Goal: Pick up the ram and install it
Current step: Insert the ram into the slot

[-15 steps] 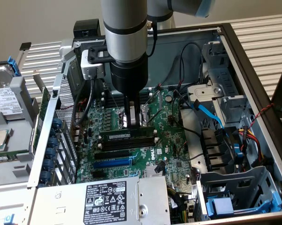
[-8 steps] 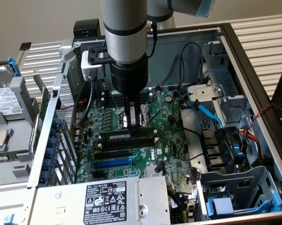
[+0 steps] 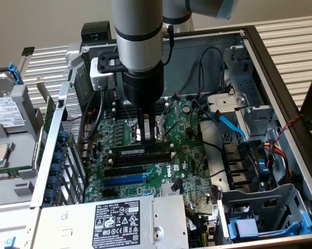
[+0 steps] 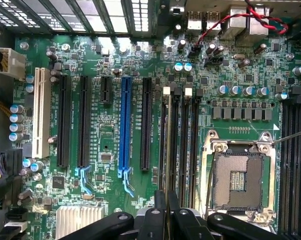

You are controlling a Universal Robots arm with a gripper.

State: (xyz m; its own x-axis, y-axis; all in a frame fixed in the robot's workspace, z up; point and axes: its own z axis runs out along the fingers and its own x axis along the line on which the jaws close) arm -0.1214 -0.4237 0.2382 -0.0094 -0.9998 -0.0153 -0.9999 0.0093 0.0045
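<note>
Jaws clenched on the ram [image 3: 129,151], mid-length between them | judged light, rigid, fragile | you grip edges, never chips.

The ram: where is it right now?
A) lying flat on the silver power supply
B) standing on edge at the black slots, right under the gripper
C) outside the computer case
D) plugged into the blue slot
B: the ram stands on edge along the black slots, directly below the gripper, well away from the blue slot.
</note>
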